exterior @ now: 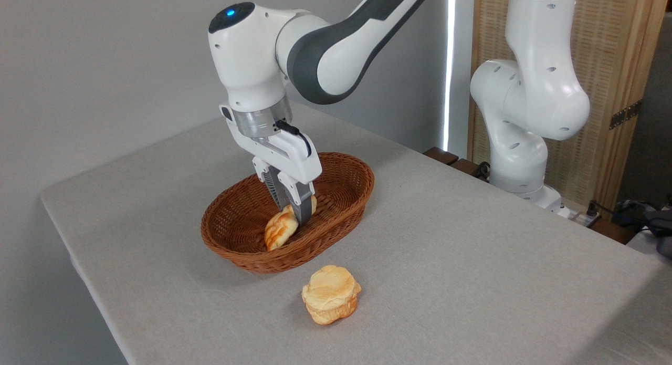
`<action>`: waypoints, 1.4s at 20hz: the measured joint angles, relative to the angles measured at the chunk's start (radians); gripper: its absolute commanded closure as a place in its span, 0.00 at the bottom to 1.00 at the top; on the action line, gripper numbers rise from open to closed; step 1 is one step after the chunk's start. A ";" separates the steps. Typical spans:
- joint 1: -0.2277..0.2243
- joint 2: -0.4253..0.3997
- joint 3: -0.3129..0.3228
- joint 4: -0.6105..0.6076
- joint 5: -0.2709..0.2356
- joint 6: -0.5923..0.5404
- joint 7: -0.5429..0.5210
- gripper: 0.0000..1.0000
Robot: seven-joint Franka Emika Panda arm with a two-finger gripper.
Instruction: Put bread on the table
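The hand (295, 210) reaches down into the wicker basket (344, 168), its fingers closed around the upper part of the bread (280, 229), which lies inside the basket against the near wall. To do this step well, I judge it should grip firmly near the loaf's middle and lift straight up past the rim before moving over bare bench (472, 260), away from the muffin-shaped bun (331, 294). The loaf's long axis runs diagonally, its lower end pointing down-left towards the camera and its upper end behind the fingers.
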 measured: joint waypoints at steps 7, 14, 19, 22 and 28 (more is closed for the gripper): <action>0.001 -0.047 0.009 0.077 -0.027 -0.048 0.000 0.54; 0.008 -0.088 0.108 0.139 -0.030 -0.111 0.000 0.52; 0.011 -0.107 0.218 0.140 -0.029 -0.194 0.142 0.52; 0.013 -0.107 0.302 0.139 -0.017 -0.232 0.303 0.50; 0.015 -0.105 0.365 0.127 0.062 -0.279 0.602 0.06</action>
